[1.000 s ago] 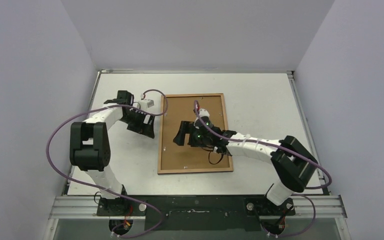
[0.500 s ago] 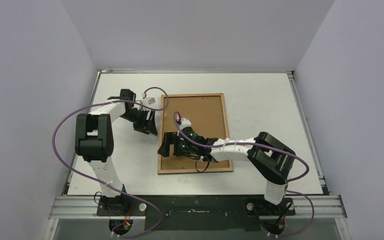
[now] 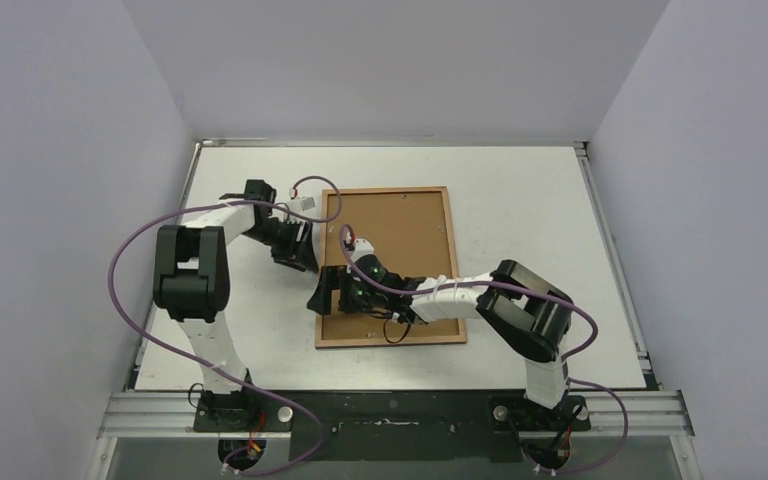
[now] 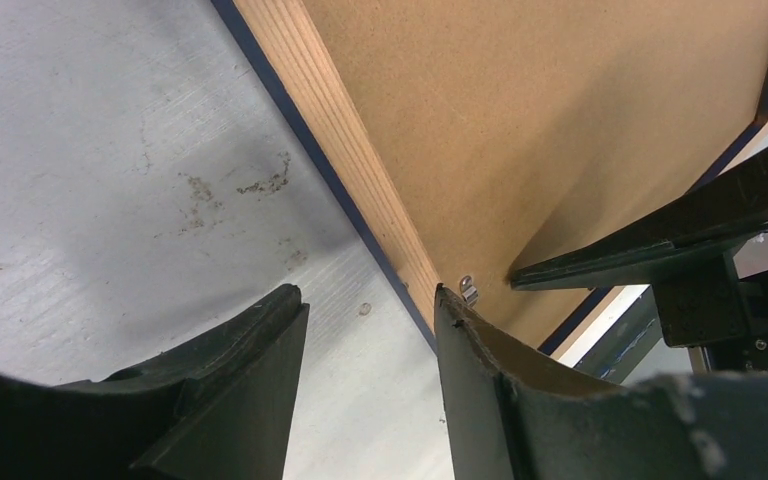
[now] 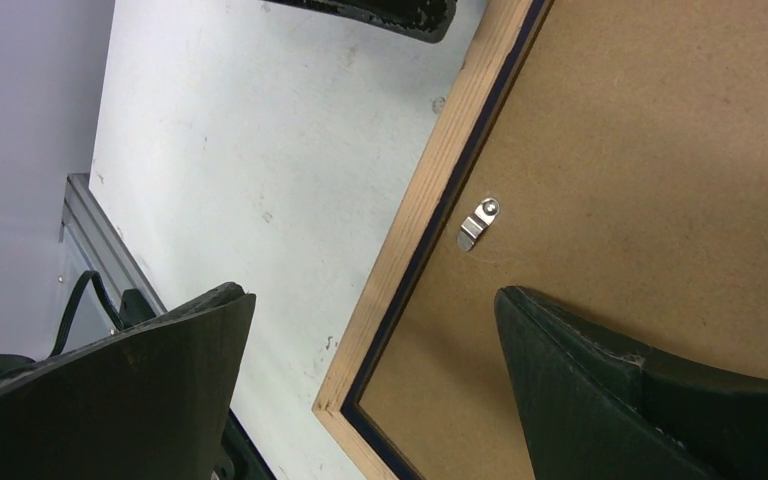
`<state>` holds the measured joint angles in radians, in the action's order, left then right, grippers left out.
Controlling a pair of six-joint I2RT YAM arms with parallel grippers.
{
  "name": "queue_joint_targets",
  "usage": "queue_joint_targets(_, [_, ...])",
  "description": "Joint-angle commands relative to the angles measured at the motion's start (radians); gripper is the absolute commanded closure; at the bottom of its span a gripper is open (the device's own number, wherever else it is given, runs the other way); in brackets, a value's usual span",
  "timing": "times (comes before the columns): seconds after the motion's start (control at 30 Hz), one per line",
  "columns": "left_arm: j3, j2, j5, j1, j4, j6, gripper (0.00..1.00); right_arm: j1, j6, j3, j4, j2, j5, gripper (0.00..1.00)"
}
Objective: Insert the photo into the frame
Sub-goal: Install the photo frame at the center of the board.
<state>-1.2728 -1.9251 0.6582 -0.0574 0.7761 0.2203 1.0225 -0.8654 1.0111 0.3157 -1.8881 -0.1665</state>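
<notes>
The frame [image 3: 390, 191] lies flat at mid-table, back up, its light wood rim [image 4: 345, 150] around a brown backing board [image 3: 400, 230]. The photo is hidden or out of view. My left gripper [image 3: 295, 250] sits low at the frame's left edge. Its jaws are partly apart over bare table, gripper [image 4: 365, 310], with one fingertip [image 4: 455, 305] beside a small metal clip [image 4: 470, 290]. My right gripper [image 3: 335, 297] is wide open and straddles the rim [image 5: 430, 190] near the frame's near-left corner [image 5: 332, 405]. One finger is over the table, the other over the board; gripper [image 5: 372, 295] holds nothing.
The white table [image 3: 520, 200] is walled in on three sides. A metal rail [image 3: 410, 410] runs along the near edge. A turn clip [image 5: 478, 222] sits on the board near the rim. Purple cables loop off both arms.
My right gripper has slid from the middle of the board to the frame's near-left part, its arm folding in. My left gripper has edged toward the frame's left edge and narrowed its jaws.
</notes>
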Motion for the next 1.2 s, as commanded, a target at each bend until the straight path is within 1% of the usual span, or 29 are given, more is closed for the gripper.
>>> queue_joint_targets(0.0, [-0.019, -0.013, 0.032, -0.005, 0.014, 0.004, 0.53, 0.008, -0.011, 0.049, 0.073, -0.027, -0.015, 0.03])
queue_joint_targets(0.13, [-0.013, -0.017, 0.029, -0.005, 0.017, 0.009, 0.58, 0.007, -0.014, 0.064, 0.076, -0.048, -0.016, 0.03])
queue_joint_targets(0.43, [-0.013, -0.026, 0.042, -0.007, 0.013, 0.002, 0.76, 0.007, -0.019, 0.086, 0.072, -0.078, -0.021, 0.02])
queue_joint_targets(0.77, [-0.031, -0.063, 0.070, -0.013, 0.015, -0.008, 0.78, 0.007, -0.026, 0.077, 0.072, -0.079, -0.023, 0.02])
queue_joint_targets(1.03, [-0.039, -0.051, 0.161, -0.008, 0.062, 0.027, 0.78, 0.008, -0.026, 0.078, 0.066, -0.078, -0.025, 0.02])
queue_joint_targets(1.17, [-0.032, -0.025, 0.190, 0.001, 0.055, 0.035, 0.76, 0.006, -0.024, 0.079, 0.065, -0.080, -0.027, 0.02])
